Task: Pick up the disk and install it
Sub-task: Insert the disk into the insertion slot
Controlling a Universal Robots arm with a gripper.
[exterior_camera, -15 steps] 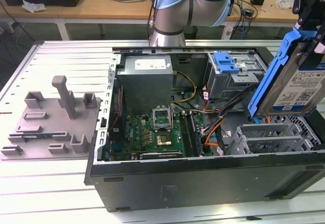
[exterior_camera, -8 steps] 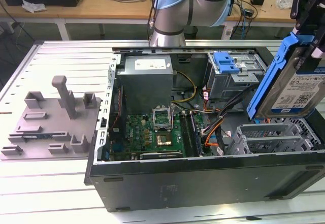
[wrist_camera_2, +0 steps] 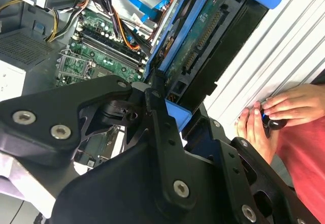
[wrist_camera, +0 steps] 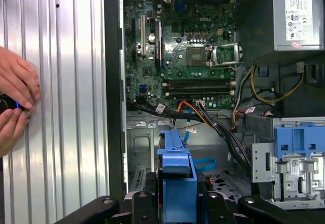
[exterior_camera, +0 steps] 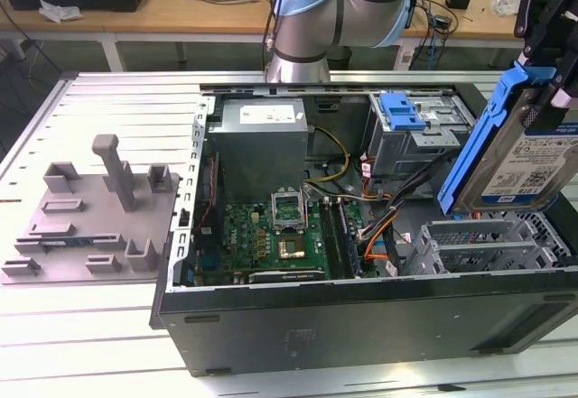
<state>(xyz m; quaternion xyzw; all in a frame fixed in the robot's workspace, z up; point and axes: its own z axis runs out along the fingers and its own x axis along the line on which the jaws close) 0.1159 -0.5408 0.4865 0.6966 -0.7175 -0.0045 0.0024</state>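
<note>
Gripper [wrist_camera: 175, 202] is pinched on the disk [exterior_camera: 528, 159]; fingers [wrist_camera_2: 155, 102] clamp the end of its blue frame [exterior_camera: 476, 141], not the drive body (my read: leaves the label face and connector edge free to slide in). The disk hangs clear of everything, tilted, label toward the exterior camera, over the end of the open case [exterior_camera: 361, 326] at the exterior view's right; the second wrist view shows its circuit-board side and connector edge, which leads away from the gripper toward the case interior.

Just below it sits a grey drive cage [exterior_camera: 488, 246] with no drive visible in it; likely the target slot, which would explain the angled hold above it. The disk is not seated, so the pick looks done and the install does not.

Beside the cage runs a cable bundle [exterior_camera: 379, 226] (a snag risk, I'd guess). Next comes the motherboard [wrist_camera: 183, 41]; then the power supply [exterior_camera: 257, 145]; a lone blue caddy [exterior_camera: 402, 109] tops the other bay.

Outside the case wall a person's hands [wrist_camera: 15, 97] rest on the ribbed table [exterior_camera: 90, 344], around a small dark object (can't tell what); well apart from the gripper.

Farthest, at the exterior view's left, a grey fixture [exterior_camera: 99, 208] lies on the table.
</note>
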